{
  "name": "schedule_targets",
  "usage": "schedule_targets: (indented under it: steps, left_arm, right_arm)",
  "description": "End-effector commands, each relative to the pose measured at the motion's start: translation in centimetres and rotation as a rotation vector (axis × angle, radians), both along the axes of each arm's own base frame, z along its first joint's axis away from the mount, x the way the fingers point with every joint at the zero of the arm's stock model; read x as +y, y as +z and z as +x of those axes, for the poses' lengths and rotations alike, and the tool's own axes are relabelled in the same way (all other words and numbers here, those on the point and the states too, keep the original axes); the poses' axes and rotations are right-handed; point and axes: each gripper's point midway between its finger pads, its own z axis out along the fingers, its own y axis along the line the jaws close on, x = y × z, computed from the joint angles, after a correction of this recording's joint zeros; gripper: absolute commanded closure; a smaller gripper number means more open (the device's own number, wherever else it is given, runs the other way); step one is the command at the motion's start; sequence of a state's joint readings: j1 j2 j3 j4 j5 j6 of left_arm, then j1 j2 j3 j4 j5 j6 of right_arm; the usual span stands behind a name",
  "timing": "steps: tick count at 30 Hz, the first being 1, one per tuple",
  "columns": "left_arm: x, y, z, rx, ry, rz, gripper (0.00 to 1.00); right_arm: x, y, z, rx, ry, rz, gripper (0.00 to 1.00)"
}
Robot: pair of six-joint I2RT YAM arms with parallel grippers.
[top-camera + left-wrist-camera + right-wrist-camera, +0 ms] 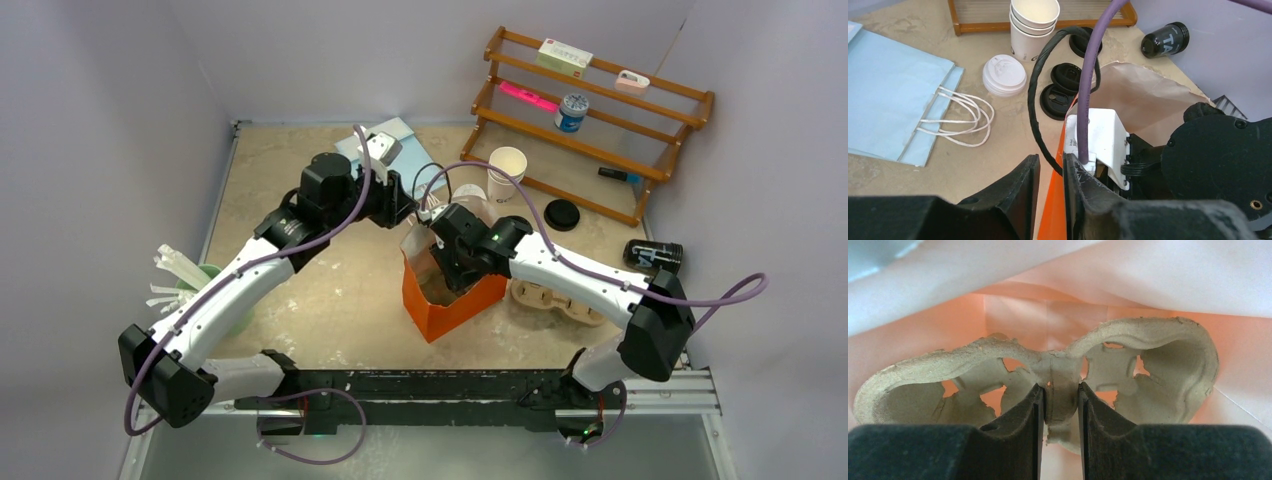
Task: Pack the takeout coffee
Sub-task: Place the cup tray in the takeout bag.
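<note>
Pulp carrier [1048,362] pinched by right jaws; left jaws ajar astride orange bag [1050,220].

Soft, even light falls from overhead onto the beige speckled table [330,290], bright without glare. The arms [250,270] throw only faint, blurred shadows, and the pale walls [100,100] carry a slight lilac tint. From the left wrist the table's far end is crisp, while the left gripper [1051,167], close to the lens, is a dark, nearly featureless mass and the purple cable [1088,85] crossing in front looks soft. Inside the orange paper bag [1013,315] the light turns warm peach, filtering through the paper. There the brown pulp two-cup carrier [1148,340] is sharp, the right gripper [1060,405] black and underexposed, and the upper paper fold washed out.
</note>
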State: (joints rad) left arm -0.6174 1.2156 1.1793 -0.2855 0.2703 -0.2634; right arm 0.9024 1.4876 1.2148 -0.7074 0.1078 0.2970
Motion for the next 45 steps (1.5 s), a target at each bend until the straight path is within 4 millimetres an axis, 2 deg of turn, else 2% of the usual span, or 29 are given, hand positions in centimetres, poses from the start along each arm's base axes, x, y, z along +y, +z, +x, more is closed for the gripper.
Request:
schedule_targets:
  steps: [1, 9, 10, 11, 13, 19, 22, 28, 33, 39, 42, 45]
  left_arm:
    - [-0.5, 0.5, 0.5, -0.023, -0.005, -0.021, 0.71]
    - [-0.8, 1.4, 2.1, -0.034, 0.046, -0.046, 0.68]
    - [-0.9, 1.5, 2.2, -0.036, 0.043, -0.049, 0.7]
    - [-1.0, 1.6, 2.3, -0.043, 0.039, -0.049, 0.78]
    - [-0.9, 2.0, 2.6, -0.064, 0.045, -0.042, 1.0]
    - [-0.3, 4.8, 2.9, -0.175, 0.069, -0.067, 1.0]
    - [-0.5, 5.5, 2.8, -0.197, 0.051, -0.079, 1.0]
    - [-1.6, 5.3, 2.1, -0.192, -0.02, -0.107, 1.0]
    - [-1.8, 5.8, 1.3, -0.22, -0.052, -0.134, 1.0]
    - [-1.5, 6.6, 1.0, -0.257, -0.058, -0.145, 1.0]
    - [-1.9, 6.3, 0.5, -0.242, -0.089, -0.145, 1.0]
    - [-1.7, 5.6, 0.0, -0.198, -0.097, -0.122, 0.87]
  right_arm:
    - [-0.4, -0.7, -1.2, 0.052, 0.012, -0.022, 0.77]
    - [-0.5, -0.8, -1.1, 0.04, 0.008, -0.021, 0.77]
    - [-0.6, -0.8, -1.2, 0.043, 0.009, -0.022, 0.77]
    - [-0.6, -0.9, -1.3, 0.047, 0.011, -0.021, 0.77]
    - [-0.7, -1.0, -1.4, 0.053, 0.012, -0.025, 0.77]
    - [-1.4, -1.4, -2.1, 0.078, 0.013, -0.049, 0.78]
    - [-1.6, -1.9, -2.3, 0.089, 0.006, -0.055, 0.77]
    - [-1.2, -3.3, -2.2, 0.125, 0.011, -0.08, 0.78]
    - [-0.9, -4.1, -2.4, 0.148, 0.012, -0.087, 0.78]
    - [-1.1, -4.7, -2.8, 0.167, 0.008, -0.093, 0.78]
    - [-1.2, -4.6, -2.7, 0.164, -0.002, -0.093, 0.77]
    - [-1.1, -4.3, -2.5, 0.153, -0.012, -0.085, 0.78]
